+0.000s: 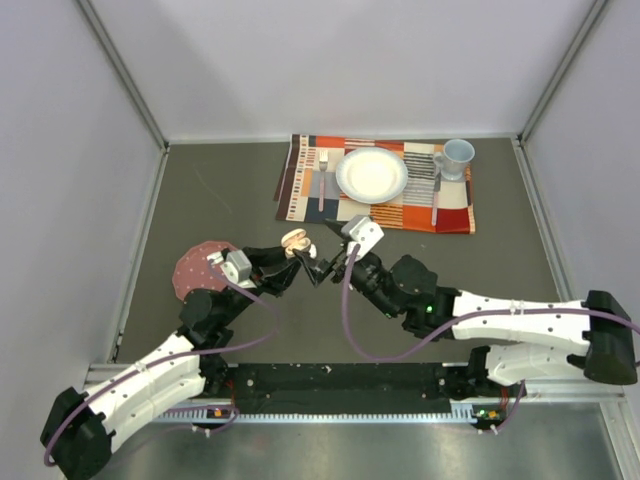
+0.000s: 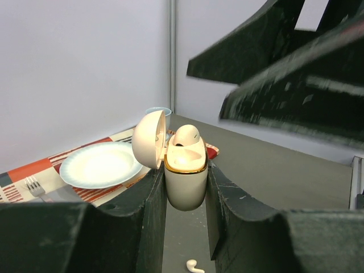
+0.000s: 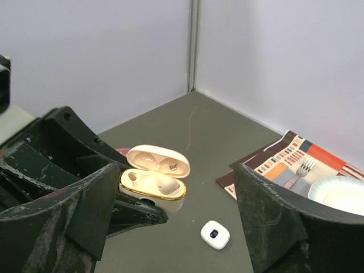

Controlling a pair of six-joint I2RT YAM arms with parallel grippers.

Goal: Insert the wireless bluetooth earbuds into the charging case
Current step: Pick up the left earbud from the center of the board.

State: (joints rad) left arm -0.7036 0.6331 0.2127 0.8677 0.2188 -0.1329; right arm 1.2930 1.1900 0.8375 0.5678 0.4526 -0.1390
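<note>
Left jaws clamp the charging case [image 2: 185, 176] upright above the table [image 2: 273, 165], lid hinged open, mouth up. One earbud [image 2: 186, 138] sits inside head-up; a second earbud [image 2: 194, 265] lies flat on the table beneath. Right jaws gape wide, empty, nearby.

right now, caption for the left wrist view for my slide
Left end effector holds the open charging case, one earbud inside, loose earbud below

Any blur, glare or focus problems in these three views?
Top external: even light, sharp; only the plate is washed out. Left wrist: the charging case is in focus, the right gripper above it smeared. Right wrist: the case's open inside is nearly blown out, and the near fingers look soft.
</note>
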